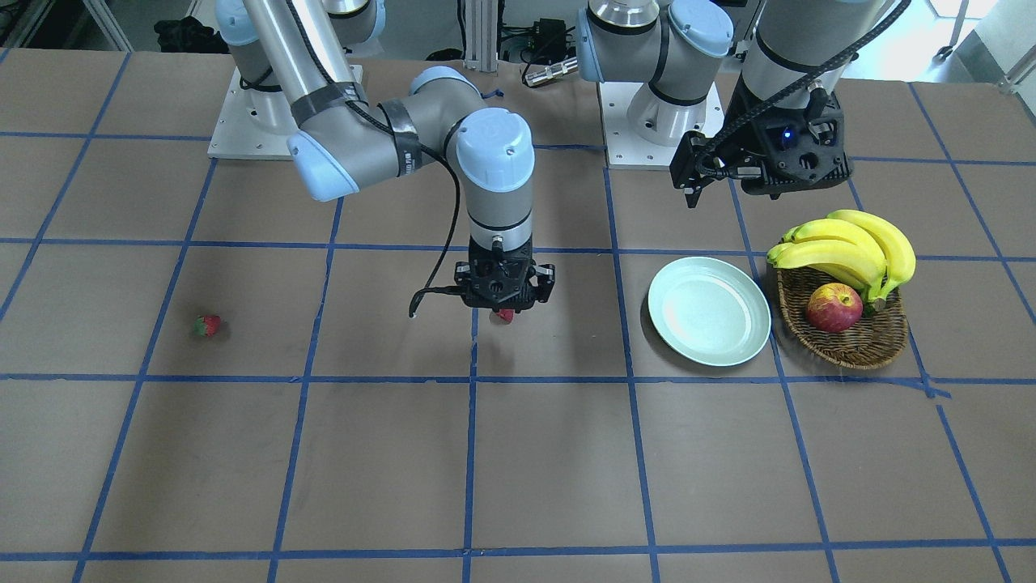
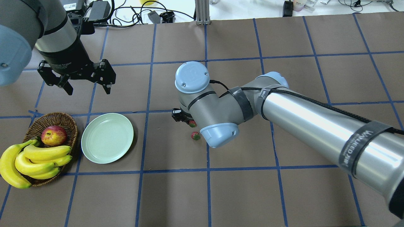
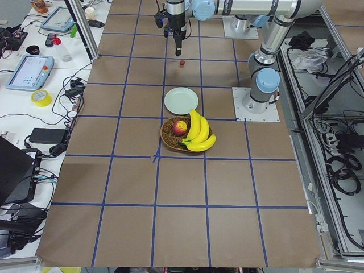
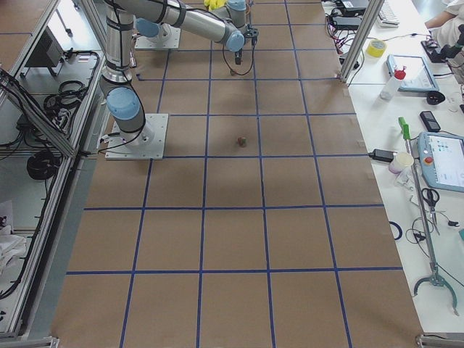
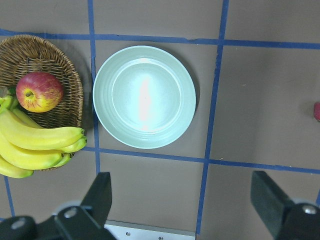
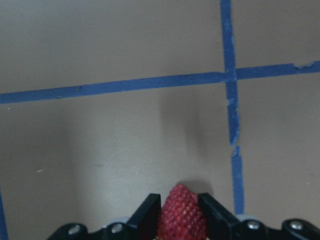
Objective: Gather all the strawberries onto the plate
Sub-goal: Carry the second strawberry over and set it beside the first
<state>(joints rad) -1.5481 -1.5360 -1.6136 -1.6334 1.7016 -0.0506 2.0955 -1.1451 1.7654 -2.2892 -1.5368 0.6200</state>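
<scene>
Clamping is confirmed at the right gripper: a tiny red, seed-dotted strawberry is pinched between its two black fingers, caught close up by the right wrist camera. That berry is lifted off the brown paper-covered table.

On the overhead view, with twelve o'clock taken as away from the robot, a second strawberry with a green cap is spotted on the table. It lies just beside the pinched one, at its five o'clock.

Over on the front-facing view, a third strawberry is found lying alone. It is well apart from the right gripper, at its three o'clock, inside a square marked by blue tape lines.

Back overhead, the round, shallow, mint-green plate is placed at nine o'clock from the pinched berry, well apart from it. Just beside the plate, at its nine o'clock, an oval brown wicker basket is seen. A red-yellow apple and a bunch of yellow bananas are held in it, with the bananas hanging out over the rim.

The left gripper is poised above the table at about eleven o'clock from the plate, its fingers spread wide. From the left wrist camera the plate is viewed from above, with the two parted fingertips showing at the bottom edge of that view.
</scene>
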